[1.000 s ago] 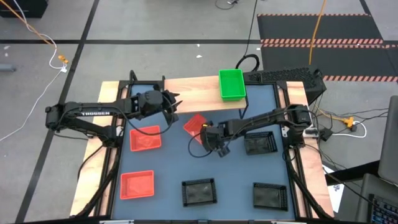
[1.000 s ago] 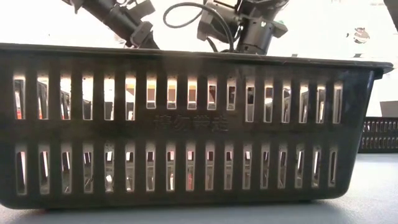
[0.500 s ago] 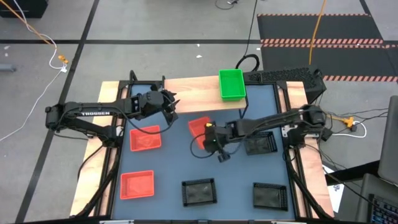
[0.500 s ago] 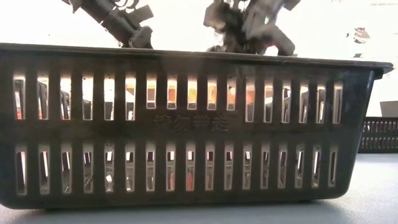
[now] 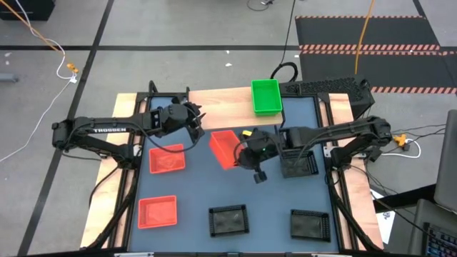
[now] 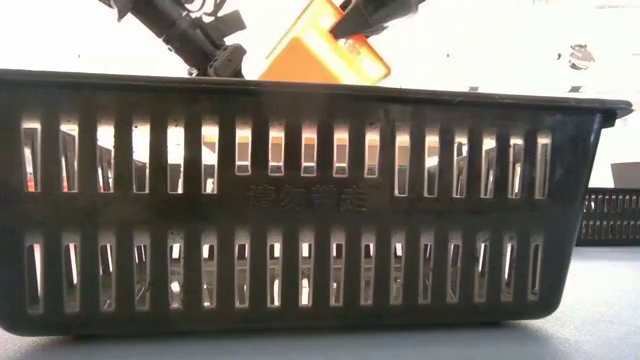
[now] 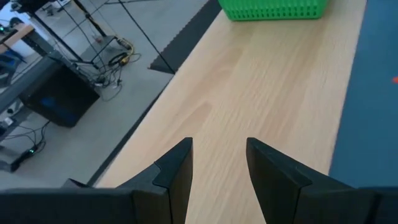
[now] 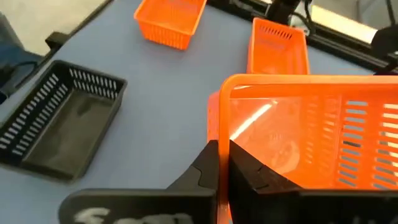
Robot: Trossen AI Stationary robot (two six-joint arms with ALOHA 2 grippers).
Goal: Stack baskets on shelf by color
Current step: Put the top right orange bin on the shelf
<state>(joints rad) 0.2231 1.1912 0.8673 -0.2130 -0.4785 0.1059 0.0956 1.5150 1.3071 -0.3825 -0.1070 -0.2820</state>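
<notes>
My right gripper (image 5: 245, 152) is shut on a red basket (image 5: 223, 148) above the table's middle; the low view shows that basket (image 6: 325, 45) tilted in the air. A green basket (image 5: 266, 96) rests flat on the right end of the wooden shelf (image 5: 228, 107). My left gripper (image 5: 198, 118) hovers open over the shelf's left part (image 7: 261, 93), touching nothing. Two more red baskets (image 5: 166, 158) (image 5: 157, 211) and three black baskets (image 5: 228, 220) (image 5: 309, 223) (image 5: 298, 164) lie on the tabletop. My right gripper pinches the red basket's wall at its rim (image 8: 219, 134), on the side toward the table's right, one finger (image 8: 249, 171) inside the basket and one outside. The fingers come from the table's right side. The basket is lifted clear of the table and tilted.
One black basket (image 6: 300, 200) stands right before the low camera and fills most of that view. The shelf's wooden top between the green basket (image 7: 273, 9) and my left gripper (image 7: 219, 149) is bare. Cables and a black mat lie on the floor behind the table.
My right gripper has risen with the red basket and turned. The basket lay on the table a second ago; now it hangs tilted, clear of the table, and shows above the black basket's rim in the low view.
</notes>
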